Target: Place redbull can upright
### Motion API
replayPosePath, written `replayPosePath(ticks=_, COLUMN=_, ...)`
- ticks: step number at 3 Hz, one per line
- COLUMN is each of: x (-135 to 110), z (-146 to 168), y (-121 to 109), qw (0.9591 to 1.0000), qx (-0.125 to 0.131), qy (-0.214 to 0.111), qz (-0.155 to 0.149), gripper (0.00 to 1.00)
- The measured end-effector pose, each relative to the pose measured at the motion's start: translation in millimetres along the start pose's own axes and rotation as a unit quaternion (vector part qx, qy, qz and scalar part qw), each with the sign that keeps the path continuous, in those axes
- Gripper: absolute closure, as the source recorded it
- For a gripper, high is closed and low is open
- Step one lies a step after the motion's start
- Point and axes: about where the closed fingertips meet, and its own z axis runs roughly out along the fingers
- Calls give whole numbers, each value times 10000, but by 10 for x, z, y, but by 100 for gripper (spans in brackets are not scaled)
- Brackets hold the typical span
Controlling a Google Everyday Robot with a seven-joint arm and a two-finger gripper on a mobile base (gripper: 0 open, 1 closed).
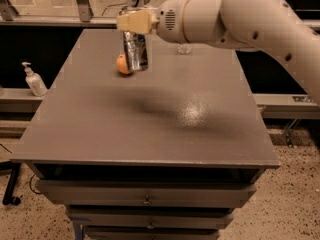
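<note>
Gripper (134, 25) over table (150, 139), fingers (127, 21) clasping redbull can (135, 51), near upright, seemingly off the surface, orange (121, 65) just behind.

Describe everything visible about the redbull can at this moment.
The redbull can is a slim, shiny metal can, silver and blue. It hangs nearly upright, its top clamped in the gripper above the far part of the table. Its shadow lies apart on the surface, so it seems lifted. An orange shows at its lower left.

A: What lay on the table (150, 129)?
B: One orange (121, 65), far side, below the gripper (133, 26); one clear item (184, 49) farther right.
A: Elsewhere?
B: One pump bottle (34, 80) stood on the left ledge (17, 97); drawers (145, 193) sat beneath.
</note>
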Motion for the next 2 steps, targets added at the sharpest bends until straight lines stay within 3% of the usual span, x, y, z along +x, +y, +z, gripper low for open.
replayPosePath(ticks=1, x=9, z=-337, y=-212, qw=9971, qx=-44, qy=-717, qz=-249, gripper=100)
replayPosePath(ticks=2, x=-91, z=-529, y=-93, qw=9936, qx=-65, qy=-938, qz=-631, gripper=100)
